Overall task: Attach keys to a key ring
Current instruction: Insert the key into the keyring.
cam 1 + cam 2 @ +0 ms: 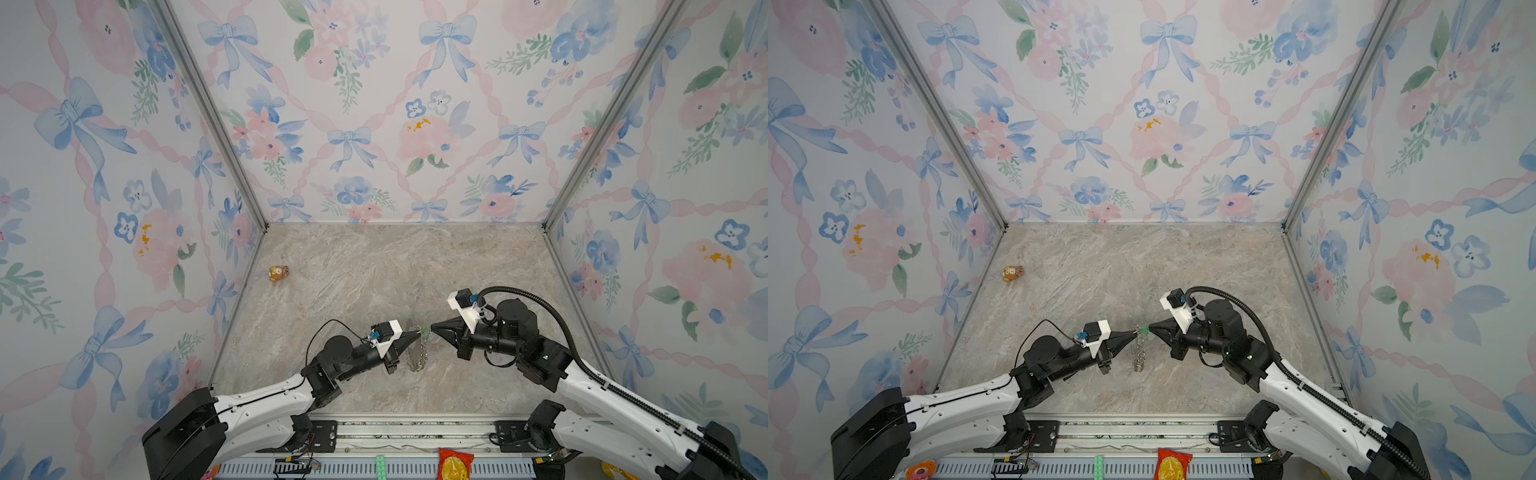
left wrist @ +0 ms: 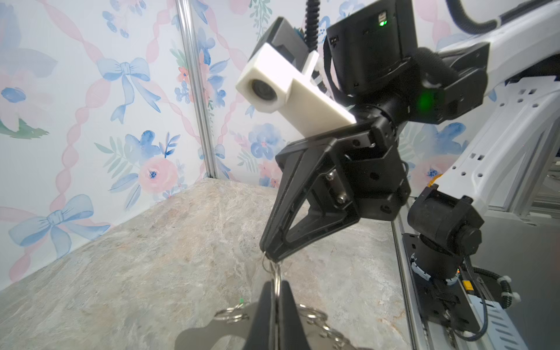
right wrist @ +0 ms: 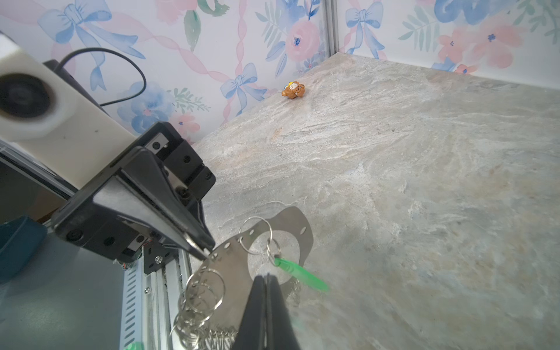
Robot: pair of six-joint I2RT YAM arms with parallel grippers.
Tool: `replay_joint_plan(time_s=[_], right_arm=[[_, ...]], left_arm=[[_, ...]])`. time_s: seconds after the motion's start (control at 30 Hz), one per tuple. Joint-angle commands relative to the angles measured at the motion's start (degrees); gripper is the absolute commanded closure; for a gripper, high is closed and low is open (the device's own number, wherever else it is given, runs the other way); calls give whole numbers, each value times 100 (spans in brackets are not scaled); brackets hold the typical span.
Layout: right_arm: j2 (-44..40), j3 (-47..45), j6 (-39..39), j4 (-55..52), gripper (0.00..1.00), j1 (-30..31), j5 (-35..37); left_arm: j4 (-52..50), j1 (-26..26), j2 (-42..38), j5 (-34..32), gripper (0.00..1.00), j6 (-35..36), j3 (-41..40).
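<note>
Nearest the right wrist lens, the right gripper (image 3: 266, 277) has its jaws pressed together on what looks like one thin silver split ring of the key ring (image 3: 231, 281), which is held up between the two arms over the marble surface (image 3: 394, 181). The left gripper (image 3: 207, 251) pinches the hoop's edge from the opposite side, jaws narrow. The bright green key (image 3: 303, 274) dangles from a small ring on the hoop, so one key seems attached. The mint-tagged key is nowhere I can find; it is probably left to add. A bear figurine (image 3: 293, 89) lies well apart by the wall
</note>
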Motion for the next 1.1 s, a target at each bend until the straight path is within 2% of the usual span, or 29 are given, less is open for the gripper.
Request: replay_joint_plan(time_s=[0.0,0.53,1.07], right_arm=[[-72,-111,538,617,100,-92,-413],[-19,13,1052,1016,100,208,-383],[52,15,1332,1288,100,308,-423]], left_arm=[[780,22,-15,41,100,-203,-53],[2132,11,591,-120,100,-30,-187],[2500,15,911,-19,100,207,-252]])
